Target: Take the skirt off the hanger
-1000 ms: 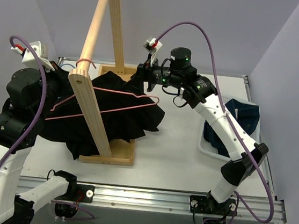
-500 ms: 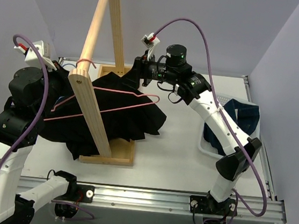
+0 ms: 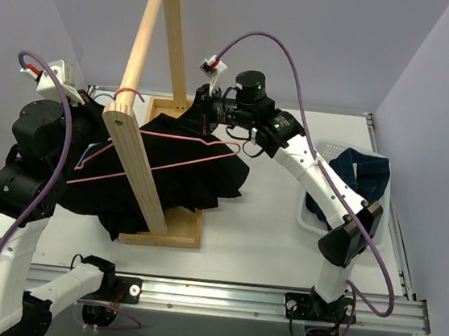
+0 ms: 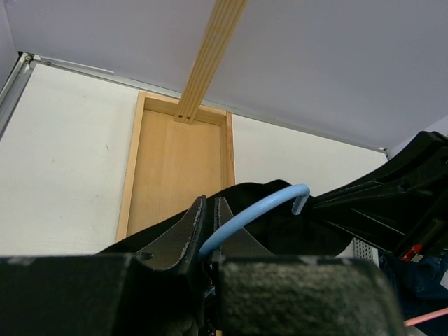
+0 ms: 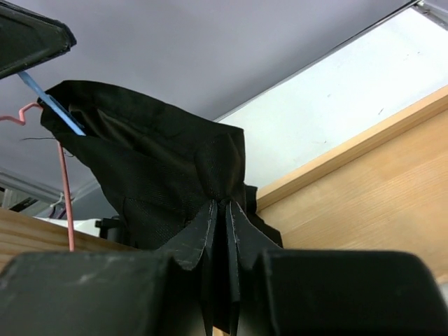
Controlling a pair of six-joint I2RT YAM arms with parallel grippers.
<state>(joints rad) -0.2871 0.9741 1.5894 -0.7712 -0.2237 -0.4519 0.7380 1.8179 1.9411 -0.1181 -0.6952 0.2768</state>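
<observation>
The black skirt [image 3: 191,176] hangs bunched beside the wooden rack, with a pink wire hanger [image 3: 169,152] lying across it. A blue hanger [image 4: 245,217] runs into the skirt [image 4: 280,227]; my left gripper [image 4: 208,210] is shut on its wire. From above, the left gripper [image 3: 87,110] sits at the skirt's left end, mostly hidden by cloth. My right gripper [image 3: 203,110] is at the skirt's far top edge. In the right wrist view this gripper [image 5: 225,210] is shut on a fold of the skirt [image 5: 154,161], with the blue hanger [image 5: 52,105] and pink hanger [image 5: 64,189] to the left.
The wooden rack's sloping rail [image 3: 142,69] crosses over the skirt and its flat base [image 3: 181,232] lies under it. A white basket [image 3: 309,220] with dark blue clothing [image 3: 365,176] stands at the right. The right arm [image 4: 392,203] shows in the left wrist view.
The right arm has swung left to the skirt's top edge, and its jaws, open before, have closed on the fabric. The left arm has hardly moved.
</observation>
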